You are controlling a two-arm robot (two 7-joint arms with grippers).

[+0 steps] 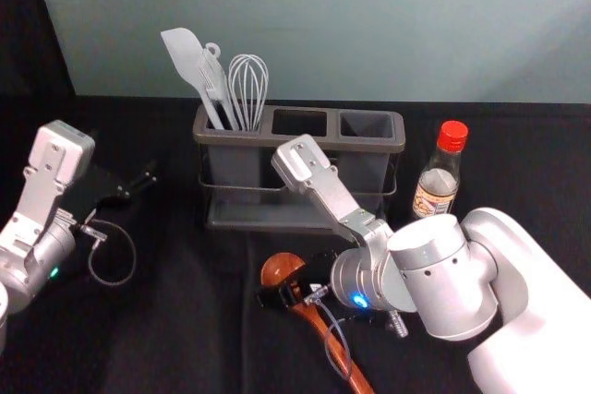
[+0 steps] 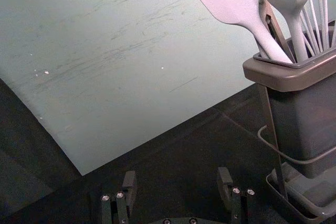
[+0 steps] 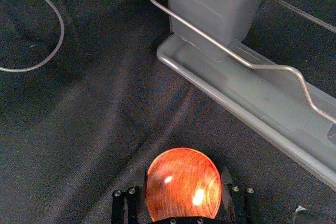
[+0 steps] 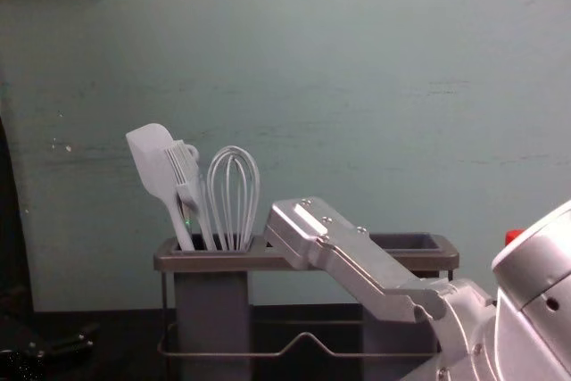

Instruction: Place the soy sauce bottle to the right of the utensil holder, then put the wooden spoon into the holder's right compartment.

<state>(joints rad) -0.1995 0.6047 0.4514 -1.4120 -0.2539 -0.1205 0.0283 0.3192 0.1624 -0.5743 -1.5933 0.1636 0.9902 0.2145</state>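
Observation:
In the head view the soy sauce bottle (image 1: 438, 177) stands upright to the right of the utensil holder (image 1: 300, 140). The wooden spoon (image 1: 283, 268) lies on the table in front of the holder, handle toward the front. My right gripper (image 1: 294, 283) is down at the spoon's bowl end. In the right wrist view its fingers grip the bowl (image 3: 184, 184); the right gripper (image 3: 182, 187) hides the handle there. My left gripper (image 1: 134, 187) waits left of the holder, open and empty in its wrist view, where the gripper (image 2: 177, 187) points past the holder (image 2: 310, 114).
A spatula (image 1: 189, 62), a brush and a whisk (image 1: 247, 89) stand in the holder's left compartment; its middle and right compartments (image 1: 367, 125) hold no utensils. The right forearm reaches in front of the holder, close to the bottle. A wall (image 4: 357, 86) rises behind.

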